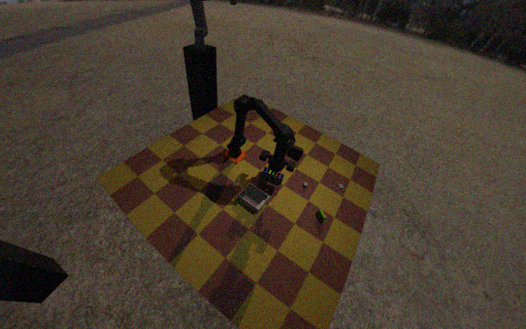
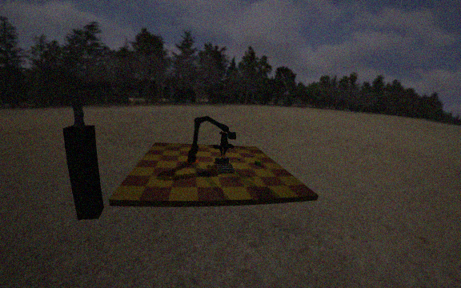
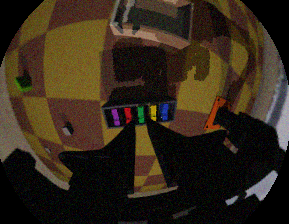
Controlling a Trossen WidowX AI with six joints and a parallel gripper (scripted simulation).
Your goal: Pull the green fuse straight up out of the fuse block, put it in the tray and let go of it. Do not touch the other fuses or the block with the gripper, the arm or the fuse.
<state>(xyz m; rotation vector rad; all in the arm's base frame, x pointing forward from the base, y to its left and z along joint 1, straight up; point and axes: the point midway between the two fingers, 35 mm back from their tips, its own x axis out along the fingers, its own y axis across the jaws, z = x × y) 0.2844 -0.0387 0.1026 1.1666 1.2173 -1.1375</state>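
The green fuse (image 1: 273, 173) (image 3: 141, 114) stands in the middle of the dark fuse block (image 3: 108, 118), between the red fuse (image 3: 128, 115) and the yellow fuse (image 3: 153, 113). A purple fuse (image 3: 115, 117) and a blue fuse (image 3: 165, 112) are at the ends. My gripper (image 2: 223, 154) (image 3: 140, 121) points down above the block, its fingers slightly apart with nothing between them. In the wrist view the fingertips are near the lower end of the green fuse; their exact height is hard to tell. The grey tray (image 1: 247, 204) (image 3: 150, 37) is beside the block; its visible inside shows no fuse.
A bright green block (image 1: 320, 215) (image 3: 24, 82) and two small grey pieces, one nearer (image 1: 305, 185) (image 3: 68, 129) and one farther (image 1: 341, 185), lie off to the side. The arm stands on an orange base plate (image 1: 236, 158) (image 3: 215, 114). A dark post (image 2: 82, 172) stands beyond the table.
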